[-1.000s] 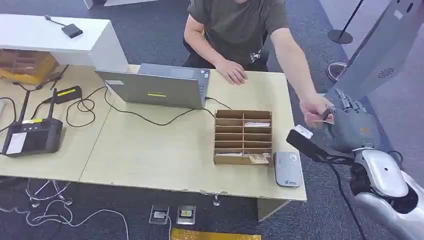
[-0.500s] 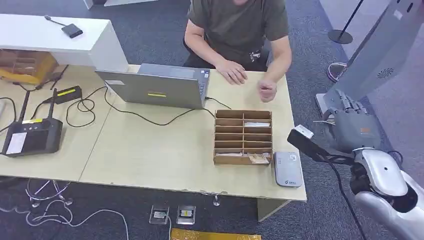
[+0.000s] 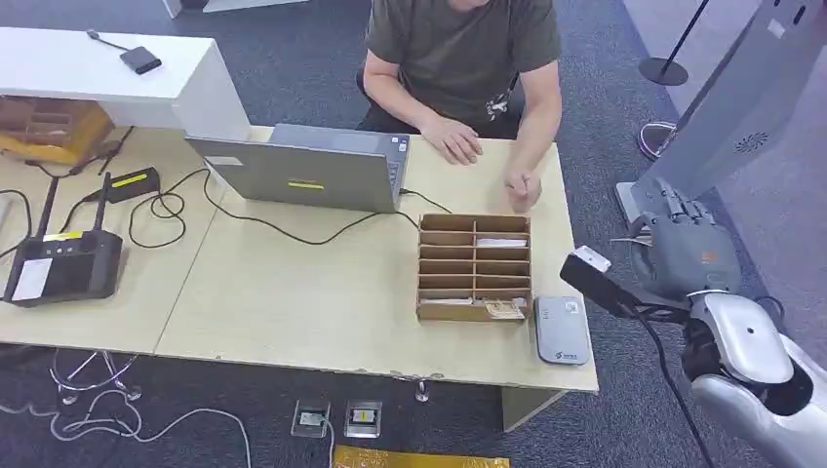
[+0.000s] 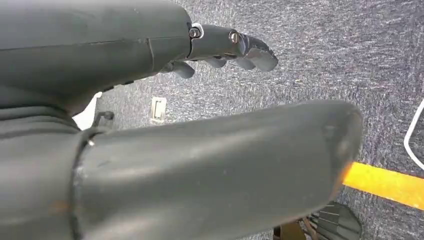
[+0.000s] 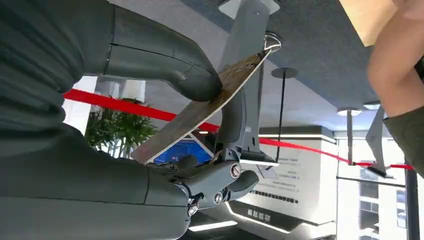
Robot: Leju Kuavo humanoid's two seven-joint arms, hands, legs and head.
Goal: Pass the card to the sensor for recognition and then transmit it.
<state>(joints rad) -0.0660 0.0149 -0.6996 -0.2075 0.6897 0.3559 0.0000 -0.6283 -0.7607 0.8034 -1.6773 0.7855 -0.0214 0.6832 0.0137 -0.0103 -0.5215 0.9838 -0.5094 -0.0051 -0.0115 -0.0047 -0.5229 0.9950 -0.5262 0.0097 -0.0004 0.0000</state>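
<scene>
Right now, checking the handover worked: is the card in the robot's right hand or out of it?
In: the thin brown card sits pinched between the right hand's fingers.

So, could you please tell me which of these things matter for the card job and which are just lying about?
Part of the job:
- card, pinched in the right robot hand
- grey sensor at the table's near right corner
- person seated opposite

Just lying about:
- laptop
- wooden organiser
- black controller
- left robot hand, holding nothing
</scene>
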